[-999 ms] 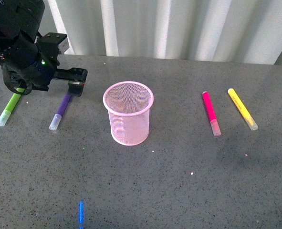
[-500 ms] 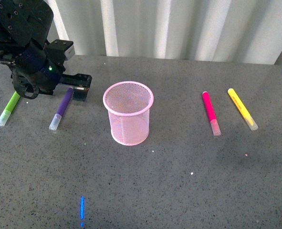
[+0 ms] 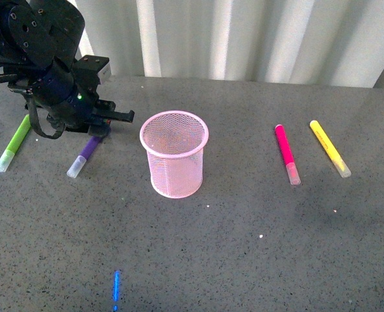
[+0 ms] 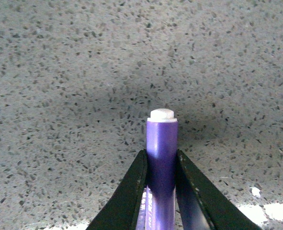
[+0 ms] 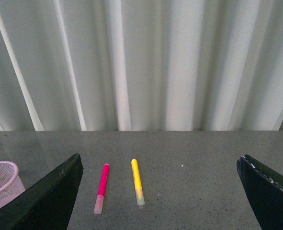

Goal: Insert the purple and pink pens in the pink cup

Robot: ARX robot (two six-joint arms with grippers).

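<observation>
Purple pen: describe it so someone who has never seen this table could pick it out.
On the grey table, find the pink cup at the centre and look toward the robot's left. The purple pen lies between the cup and a lime-green marker, clear cap nearest the camera. It alone is deep purple, and the left tool pinches its far end.

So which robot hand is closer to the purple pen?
Left. The left gripper pinches the purple pen on both sides. The right gripper hangs open well away, beyond the pink cup.
</observation>
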